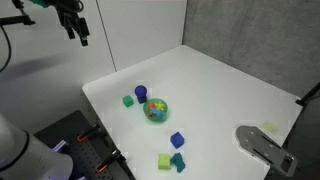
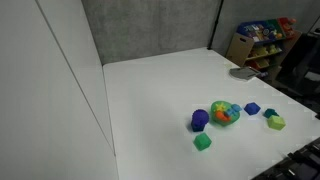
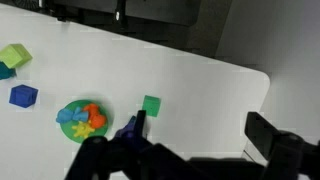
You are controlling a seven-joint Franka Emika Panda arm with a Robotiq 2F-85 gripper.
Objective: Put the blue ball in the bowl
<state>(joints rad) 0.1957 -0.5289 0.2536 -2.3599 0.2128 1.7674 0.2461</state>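
Note:
The dark-blue ball rests on a small dark-blue block, just beside the green-teal bowl with yellow, orange and blue toys in it. Both show in the other exterior view, the ball left of the bowl. In the wrist view the bowl is at lower left, and the ball is partly hidden behind one finger. My gripper hangs high above the table's far left corner, open and empty. Its fingers spread wide in the wrist view.
A green block lies near the ball. A brighter blue cube, a yellow-green block and a teal block lie towards the table's front. A grey object sits at the table's right edge. A shelf of toys stands beyond.

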